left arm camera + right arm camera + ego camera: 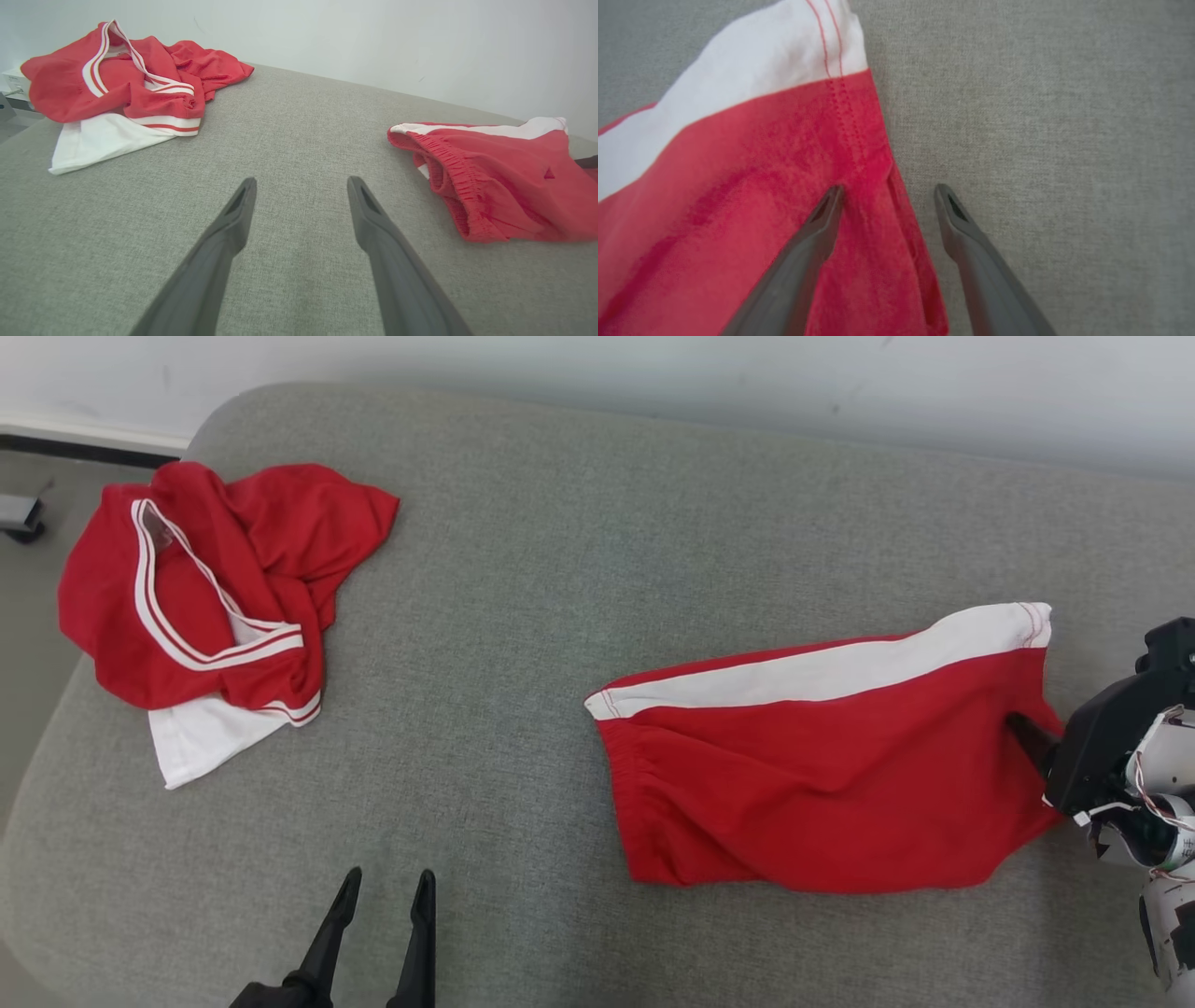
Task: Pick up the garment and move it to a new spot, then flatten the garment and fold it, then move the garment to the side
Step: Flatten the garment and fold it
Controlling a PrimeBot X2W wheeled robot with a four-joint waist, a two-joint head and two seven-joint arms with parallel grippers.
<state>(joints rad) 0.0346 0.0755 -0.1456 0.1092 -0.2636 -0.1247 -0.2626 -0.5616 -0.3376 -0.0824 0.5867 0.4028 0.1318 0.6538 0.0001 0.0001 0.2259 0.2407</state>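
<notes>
The left claw (387,877) hangs released over bare grey woven cushion (523,616), nearest the robot. Further out to the right lie the shorts (822,784), a flat red wedge of soft knit with a white side stripe and a gathered waistband. The right claw (888,189) stands spread astride their stitched hem, gripping nothing. To shift them well, it should probably pinch all layers together, low and deep. A crumpled jersey (233,579) lies far left.

Red shorts (738,196) partly off-frame, blurry
</notes>
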